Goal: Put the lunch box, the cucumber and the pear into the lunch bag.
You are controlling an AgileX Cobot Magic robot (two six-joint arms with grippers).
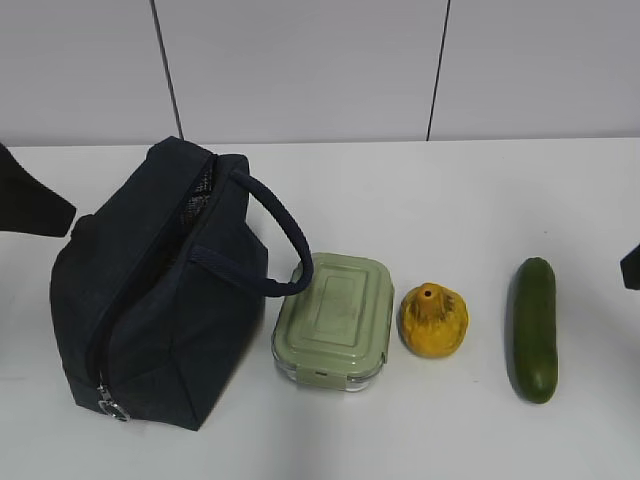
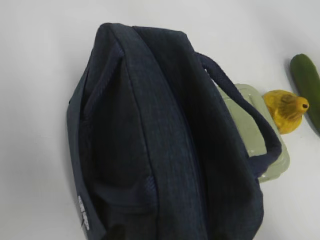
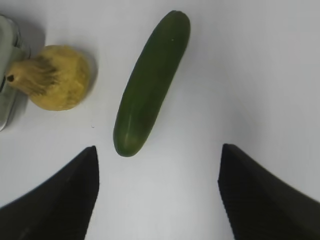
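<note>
Now four things sit in a row on the white desk (image 1: 450, 210). On the left is the bag (image 1: 150, 300). It is dark blue and stands up tall. Its zip looks partly undone along the top, though the dark cloth makes that hard to be sure of. A metal ring pull (image 1: 110, 405) hangs at the near bottom corner. The handle (image 1: 285, 250) loops over toward the box (image 1: 335, 318) and its end reaches over the lid.

The box has a pale green lid and sits right beside the bag. Just to its right is the pear (image 1: 434, 320). It is yellow and bumpy, with a small dark hole on top. It is close to the box, but I cannot tell if they touch. The cucumber (image 1: 534, 328) lies further right, apart from the pear, with its long side pointing toward the wall and back.

The right pincer (image 3: 159, 200) is spread wide and holds nothing. Its two dark fingers (image 3: 60, 200) hang above the desk, near one end of the cucumber.

The left pincer does not show in its own camera. That camera looks down on the bag's top. A dark shape (image 1: 30, 205) sits at the left edge of the outside view, and I cannot tell if that pincer is spread or pressed together.
</note>
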